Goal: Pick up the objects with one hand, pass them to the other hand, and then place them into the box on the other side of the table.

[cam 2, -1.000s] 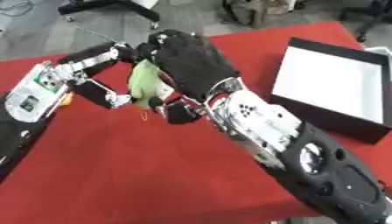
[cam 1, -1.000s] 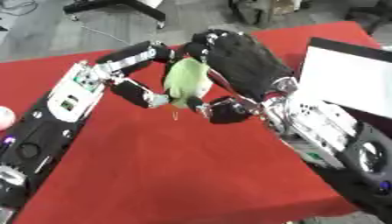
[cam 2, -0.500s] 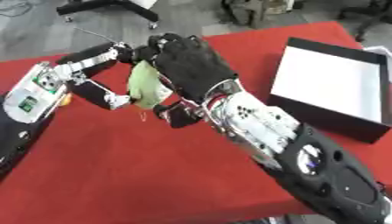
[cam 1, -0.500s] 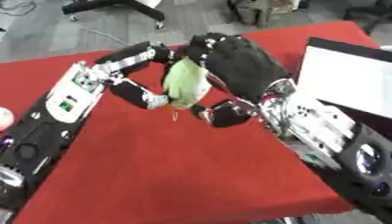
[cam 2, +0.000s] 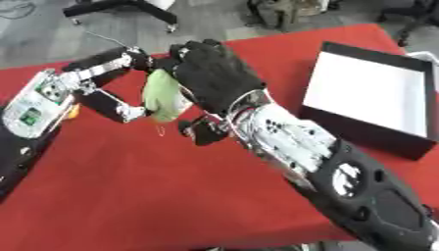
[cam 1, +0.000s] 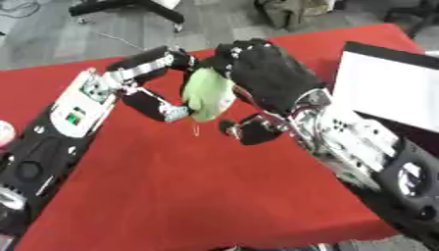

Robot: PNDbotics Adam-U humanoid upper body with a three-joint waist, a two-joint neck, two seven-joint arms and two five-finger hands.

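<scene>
We're mid-handover w/ the pale green object [cam 1: 208, 94], held up above the red surface [cam 1: 197, 196], roughly centre-left. Going left to right:

Left hand [cam 1: 153, 83] is coming in from the left; its fingers are curling round the object's left side, one tip under the lower edge, so it's grasping the green thing. A thin stem or string is hanging below it.

Right hand [cam 2: 214, 78] is pressing on the object's right side, palm against it, thumb standing clear below. Its fingers are wrapping over the top, so both hands are on it at once.

Our judgement: the receiving hand, prob. the right, since the box [cam 2: 369, 98] is lying on that side, needs full wrap before the left lets go. We're wanting the thumb opposing the fingers across the object's widest part, not just at the edge. It looks soft, so it may be deforming or slipping; the left should be releasing slowly, then backing off leftward w/o snagging the dangling bit.

Box is sitting open, well apart to the right.
</scene>
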